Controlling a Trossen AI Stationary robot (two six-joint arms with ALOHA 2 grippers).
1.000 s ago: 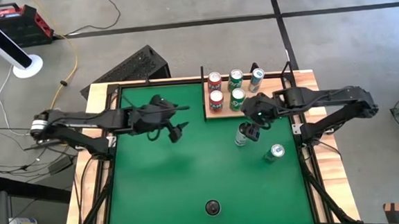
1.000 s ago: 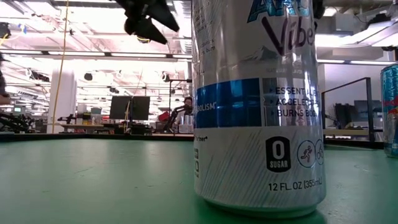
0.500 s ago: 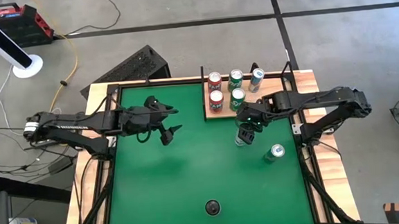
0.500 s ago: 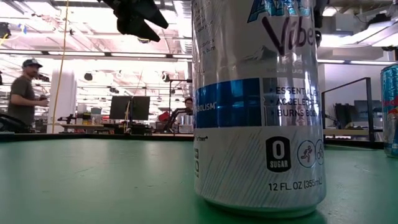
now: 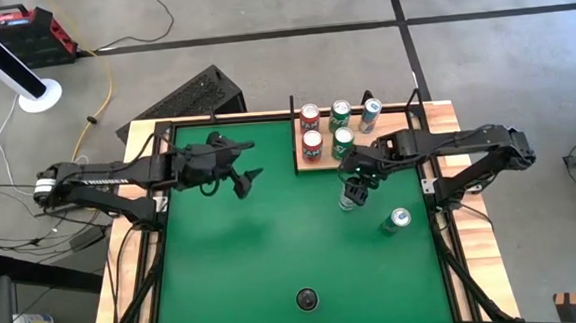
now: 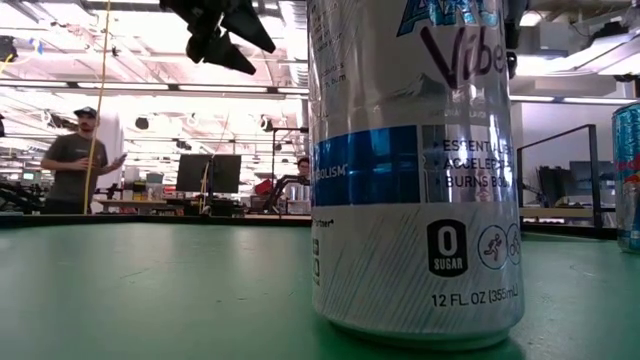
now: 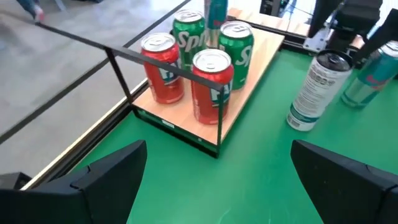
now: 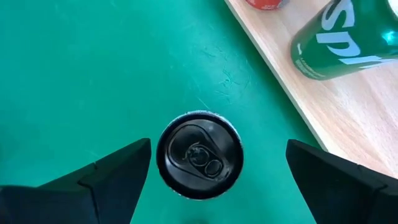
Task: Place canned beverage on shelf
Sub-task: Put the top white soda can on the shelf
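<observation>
Moving in over the tall silver can (image 8: 199, 163), the right hand (image 5: 355, 185) now hangs above it with fingers wide apart, so the can stands on the green desk (image 5: 274, 253) beside the shelf (image 5: 320, 160), not yet grabbed.

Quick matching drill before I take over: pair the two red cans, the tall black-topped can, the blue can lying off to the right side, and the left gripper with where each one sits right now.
Things:
1. red cans
2. tall black-topped can
3. blue can
4. left gripper

Places:
A. on the green felt, directly under the open right gripper
B. on the shelf, beside the green cans
C. over the felt, open, left of the shelf
D. on the felt near the right rim

Pairs: 1-B, 2-A, 3-D, 4-C
</observation>
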